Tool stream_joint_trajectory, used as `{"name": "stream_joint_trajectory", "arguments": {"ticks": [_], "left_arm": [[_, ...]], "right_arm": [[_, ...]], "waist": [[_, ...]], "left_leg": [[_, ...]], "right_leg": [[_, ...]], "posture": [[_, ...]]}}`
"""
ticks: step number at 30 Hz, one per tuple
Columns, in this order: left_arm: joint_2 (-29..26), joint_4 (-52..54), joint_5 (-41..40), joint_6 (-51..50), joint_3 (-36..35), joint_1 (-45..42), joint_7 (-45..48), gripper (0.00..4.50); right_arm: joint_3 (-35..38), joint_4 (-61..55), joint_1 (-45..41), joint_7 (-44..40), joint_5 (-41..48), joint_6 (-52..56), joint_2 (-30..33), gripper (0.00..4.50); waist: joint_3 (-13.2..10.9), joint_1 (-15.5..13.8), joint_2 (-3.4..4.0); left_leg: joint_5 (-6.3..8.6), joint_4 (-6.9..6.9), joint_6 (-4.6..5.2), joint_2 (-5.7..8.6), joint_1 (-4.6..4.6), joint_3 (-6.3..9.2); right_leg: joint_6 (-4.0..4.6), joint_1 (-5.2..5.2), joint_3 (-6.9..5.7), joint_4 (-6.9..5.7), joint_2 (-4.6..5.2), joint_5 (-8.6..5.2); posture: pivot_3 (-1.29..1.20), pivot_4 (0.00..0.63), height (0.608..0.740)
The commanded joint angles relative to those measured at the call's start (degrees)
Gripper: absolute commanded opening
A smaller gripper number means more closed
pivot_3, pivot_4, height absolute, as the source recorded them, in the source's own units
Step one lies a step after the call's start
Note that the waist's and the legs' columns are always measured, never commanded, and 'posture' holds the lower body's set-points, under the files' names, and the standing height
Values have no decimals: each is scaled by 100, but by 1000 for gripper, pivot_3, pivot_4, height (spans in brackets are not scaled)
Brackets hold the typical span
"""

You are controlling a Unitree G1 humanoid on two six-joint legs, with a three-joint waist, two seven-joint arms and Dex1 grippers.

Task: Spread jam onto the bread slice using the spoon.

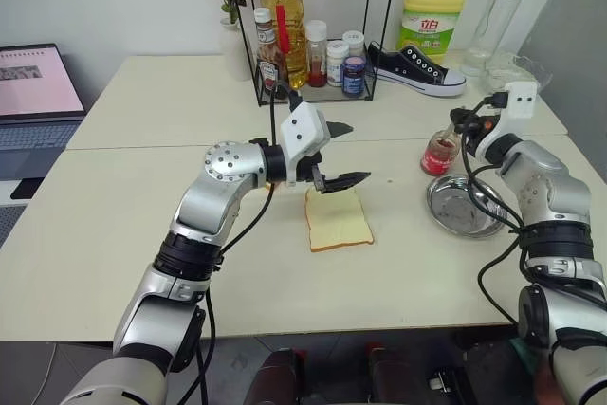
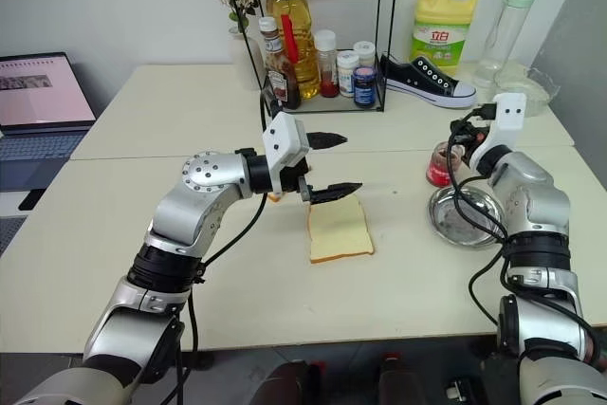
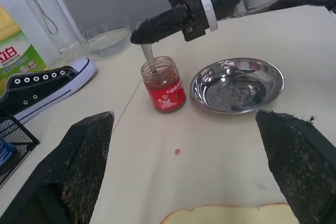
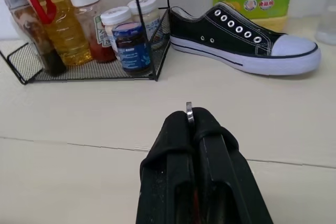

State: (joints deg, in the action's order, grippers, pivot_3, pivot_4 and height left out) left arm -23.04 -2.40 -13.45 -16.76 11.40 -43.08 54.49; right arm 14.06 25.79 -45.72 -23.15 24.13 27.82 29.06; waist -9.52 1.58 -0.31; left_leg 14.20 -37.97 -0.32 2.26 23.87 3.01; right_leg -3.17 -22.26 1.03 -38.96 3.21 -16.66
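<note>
The bread slice (image 1: 338, 220) lies flat near the middle of the table, pale yellow with a tan crust. My left gripper (image 1: 354, 152) hovers open over its far end, pointing to the right with nothing between its fingers. The jam (image 3: 164, 85) is a small glass jar with a red label, standing right of the bread beside a steel dish. My right gripper (image 3: 140, 34) is above the jar, shut on the spoon (image 3: 149, 56). The spoon's handle runs down into the jar's mouth, and its bowl is hidden in the jam. The handle's end (image 4: 189, 113) pokes out between the shut fingers.
A round steel dish (image 1: 465, 208) sits just in front of the jar. At the back stand a wire rack of bottles (image 1: 313, 45), a black shoe (image 1: 415, 68), a detergent bottle (image 1: 433, 11) and a clear water bottle (image 1: 501, 16). A laptop (image 1: 33, 92) is at far left. A red drop (image 3: 177, 152) marks the table.
</note>
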Motion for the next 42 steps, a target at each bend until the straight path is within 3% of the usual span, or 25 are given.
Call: {"name": "stream_joint_trajectory", "arguments": {"ticks": [1,17,24,30,36,42], "left_arm": [[-48,257,-47,50,-134,-27,-20,4500],[15,154,-47,125,-74,-87,89,4500],[-50,38,-35,199,-155,-111,162,4500],[-316,81,-225,122,-430,64,228,4500],[-972,904,-539,-270,-759,888,440,4500],[-1790,2346,-953,-855,-1540,2682,253,4500]], "right_arm": [[468,-176,-207,193,320,234,-10,57],[2430,-590,-119,1676,1982,1345,-339,57],[2841,-833,-82,2049,2472,1440,-378,57],[2782,-1514,-139,2337,3042,1735,-608,57],[2413,-2430,-187,2745,3869,2319,-1070,57],[746,-3648,492,2277,3957,3131,-1337,57]], "waist": [[0,0,0],[0,-2,0],[0,3,1],[0,11,1],[-1,56,6],[-1,77,7]], "left_leg": [[0,0,0,0,0,0],[0,1,1,0,1,-2],[1,2,1,-1,1,-5],[1,3,2,-3,1,-3],[1,9,2,-8,0,-4],[2,13,2,-17,1,4]], "right_leg": [[0,0,-1,0,0,0],[0,0,1,-1,1,0],[0,0,3,-1,0,0],[0,-1,2,-2,-1,0],[0,-7,8,-2,-2,0],[2,-8,9,2,2,-1]], "posture": [[0,150,740],[0,150,740],[0,150,740],[0,150,740],[0,150,740],[0,150,740]]}}
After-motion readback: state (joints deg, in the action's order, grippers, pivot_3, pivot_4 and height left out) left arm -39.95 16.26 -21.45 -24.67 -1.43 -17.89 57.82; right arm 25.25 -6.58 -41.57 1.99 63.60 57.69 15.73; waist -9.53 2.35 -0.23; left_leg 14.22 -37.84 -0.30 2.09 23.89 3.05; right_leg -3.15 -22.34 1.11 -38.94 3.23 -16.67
